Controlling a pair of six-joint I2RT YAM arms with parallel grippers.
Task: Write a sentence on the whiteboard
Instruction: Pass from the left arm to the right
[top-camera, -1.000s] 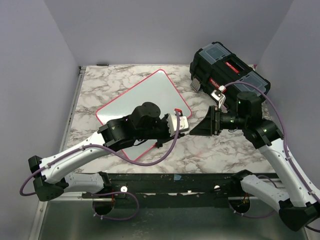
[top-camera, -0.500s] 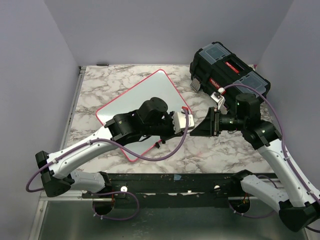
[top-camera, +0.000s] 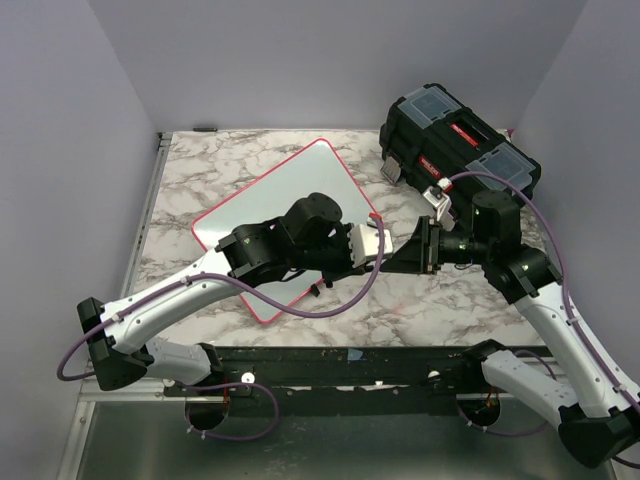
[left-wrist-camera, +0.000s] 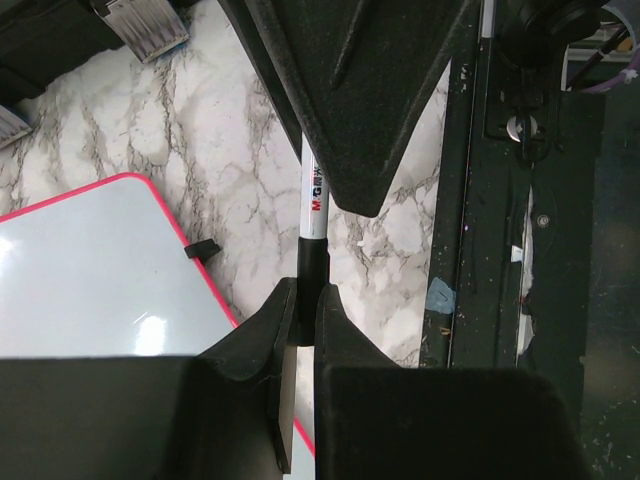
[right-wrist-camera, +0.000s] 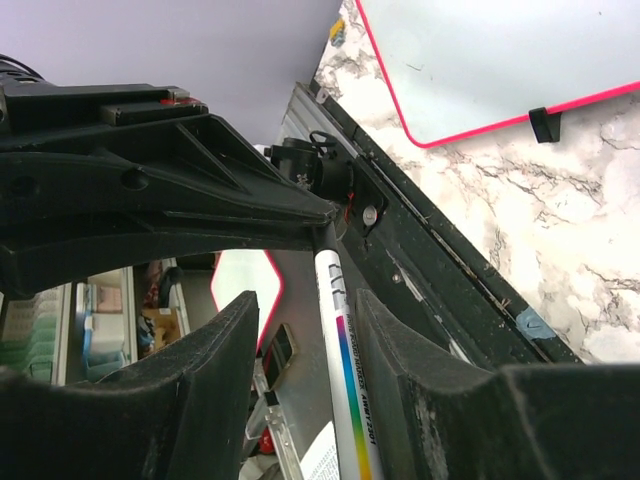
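From above, the whiteboard (top-camera: 300, 180) lies flat on the marble bench (top-camera: 200, 160), left of the black toolbox (top-camera: 460, 135). In the left wrist view, the left jaws are clenched on the black end of the marker (left-wrist-camera: 313, 200). In the right wrist view, the right jaws flank its white barrel, with gaps on either side.

Two robot arms of the same build. The left arm (top-camera: 170, 300) and the right arm (top-camera: 565, 330) have smooth white shells on their long links, with rounded black housings at the joints and bases. A thin purple cable (top-camera: 340, 307) runs in loose loops along the left arm, and a second purple cable (top-camera: 500, 174) runs along the right. The left gripper (left-wrist-camera: 305, 300) and right gripper (right-wrist-camera: 305, 310) have matte black, grainy, wedge-shaped fingers (right-wrist-camera: 200, 360).
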